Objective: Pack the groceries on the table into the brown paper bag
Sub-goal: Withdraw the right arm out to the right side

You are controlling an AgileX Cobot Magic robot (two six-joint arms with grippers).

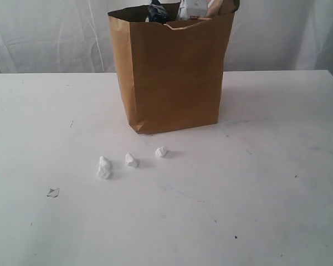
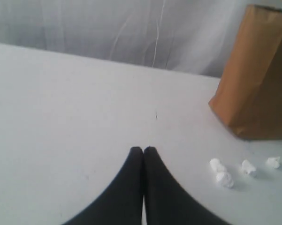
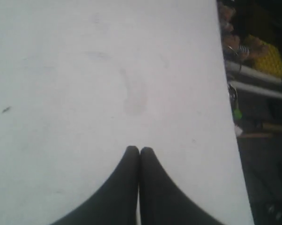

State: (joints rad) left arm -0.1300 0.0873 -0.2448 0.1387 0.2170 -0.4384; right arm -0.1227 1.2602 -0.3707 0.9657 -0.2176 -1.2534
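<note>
The brown paper bag [image 1: 174, 77] stands upright at twelve o'clock on the table [image 1: 266, 194], with groceries [image 1: 193, 9] poking above its ragged rim. Three white lumps [image 1: 132, 160] lie near the bag, at seven o'clock from it. The left gripper [image 2: 143, 149] and the right gripper [image 3: 139, 149] each have their fingers pressed together, holding nothing, above the table

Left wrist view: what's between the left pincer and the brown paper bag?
Left wrist view shows bare table, then small white crumpled lumps near the foot of the brown paper bag.
</note>
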